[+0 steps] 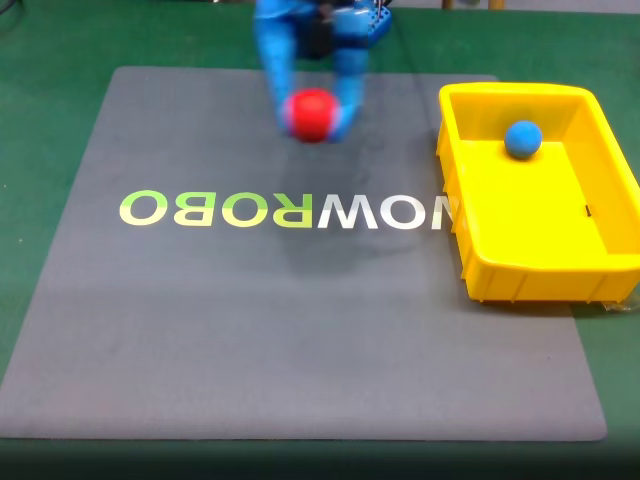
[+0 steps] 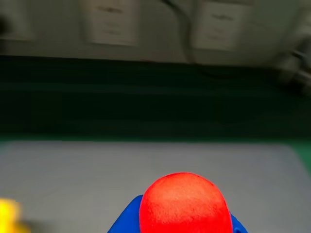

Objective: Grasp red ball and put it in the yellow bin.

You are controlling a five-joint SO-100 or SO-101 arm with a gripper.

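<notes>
The red ball (image 1: 311, 112) is held between the blue fingers of my gripper (image 1: 313, 116), which is shut on it and lifted above the far middle of the grey mat; the picture is blurred there. In the wrist view the red ball (image 2: 185, 204) bulges up at the bottom centre with the blue fingers (image 2: 125, 222) around its base. The yellow bin (image 1: 545, 260) stands at the right edge of the mat, well to the right of the gripper. A corner of the yellow bin (image 2: 8, 214) peeks in at the wrist view's lower left.
A blue ball (image 1: 523, 139) lies inside the bin near its far wall. The grey mat (image 1: 250, 330) carries large lettering across its middle and lies on a green table (image 1: 40, 90). A wall with white panels (image 2: 112, 22) lies beyond the table.
</notes>
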